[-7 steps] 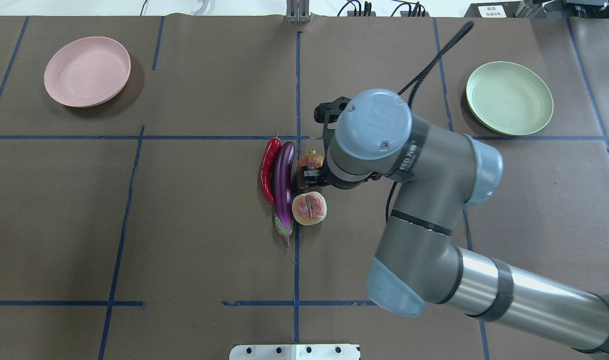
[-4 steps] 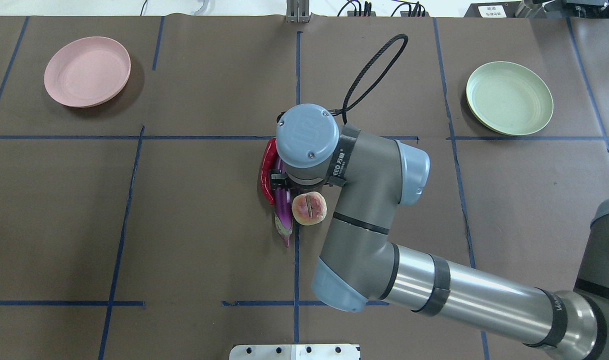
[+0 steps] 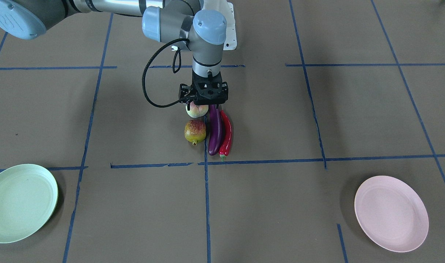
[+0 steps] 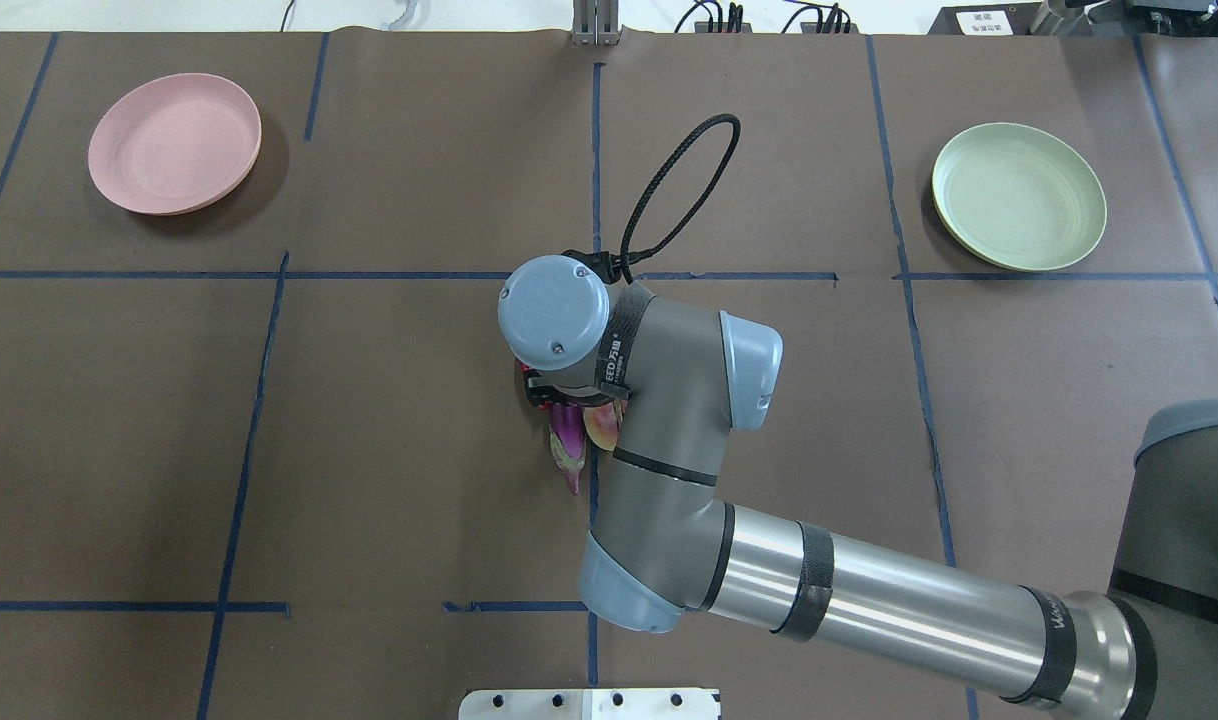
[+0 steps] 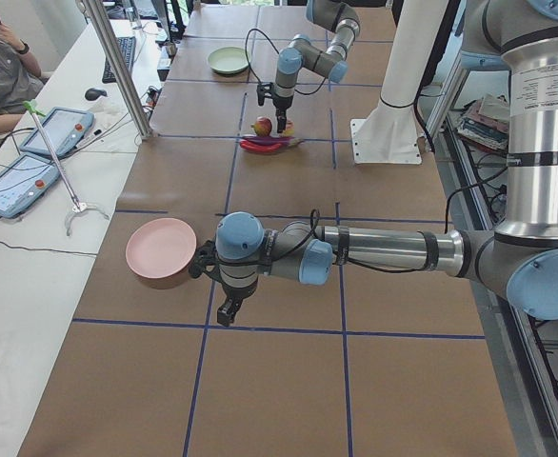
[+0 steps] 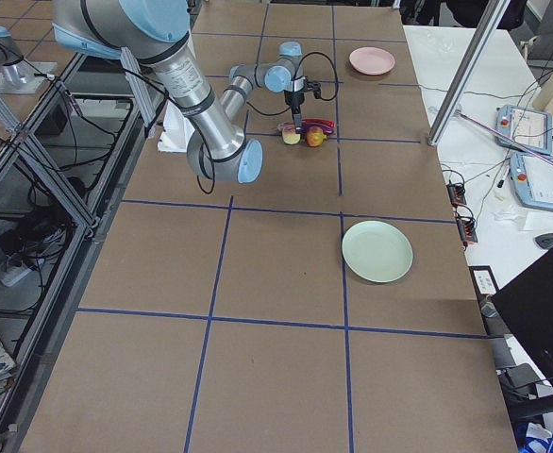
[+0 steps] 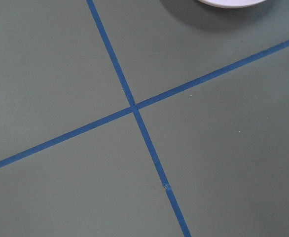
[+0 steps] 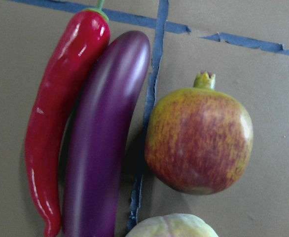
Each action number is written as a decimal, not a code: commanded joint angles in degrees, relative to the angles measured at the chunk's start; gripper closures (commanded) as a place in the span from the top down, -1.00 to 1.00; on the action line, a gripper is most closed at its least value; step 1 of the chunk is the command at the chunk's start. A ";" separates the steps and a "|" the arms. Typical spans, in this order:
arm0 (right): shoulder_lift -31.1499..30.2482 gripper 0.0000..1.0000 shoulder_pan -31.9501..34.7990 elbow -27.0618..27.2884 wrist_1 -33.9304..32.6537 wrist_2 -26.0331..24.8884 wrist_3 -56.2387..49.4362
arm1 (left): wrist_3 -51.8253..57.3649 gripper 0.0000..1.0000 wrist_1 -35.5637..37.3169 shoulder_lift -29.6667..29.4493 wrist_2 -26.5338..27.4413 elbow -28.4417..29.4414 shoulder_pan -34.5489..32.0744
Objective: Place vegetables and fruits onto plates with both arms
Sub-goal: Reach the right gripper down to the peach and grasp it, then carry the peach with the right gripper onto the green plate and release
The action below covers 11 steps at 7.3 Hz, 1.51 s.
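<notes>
Swinging toward the robot's left over the last 1 second, the right gripper (image 3: 205,102) now hangs low over the peach (image 3: 196,110) and the eggplant (image 3: 215,129)'s near end, jaws apparently spread, gripping nothing. 4 items lie clustered mid-table. The peach is round and pale pink-yellow. Just beside it sits a round red and yellow-green pomegranate (image 3: 195,131) with a small crown. The long, glossy purple eggplant lies against a slim, curved red chili (image 3: 227,133). Well apart are the green plate (image 3: 21,202) and pink plate (image 3: 390,213). Near the pink plate hovers the left gripper (image 5: 227,309); it is empty, though whether its jaws are open or closed cannot be told.
</notes>
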 commanded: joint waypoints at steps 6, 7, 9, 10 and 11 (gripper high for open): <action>-0.87 -0.97 1.24 3.96 -3.30 4.31 -1.34 | -0.04 1.00 -0.09 0.00 0.00 -0.03 1.10; -0.52 -0.97 3.61 8.34 -7.07 6.93 -1.34 | -0.04 1.00 -0.09 0.00 0.00 -0.03 1.10; -1.04 -0.97 12.72 10.58 -9.04 13.33 -8.91 | -0.13 1.00 -0.09 0.00 0.00 0.06 1.10; -3.39 -0.97 18.86 10.32 -8.86 17.03 -18.03 | -0.82 1.00 -0.01 -0.09 0.00 0.06 1.27; -6.63 -0.96 26.06 8.83 -8.17 19.50 -31.09 | -3.44 1.00 0.17 -0.87 0.00 0.32 2.49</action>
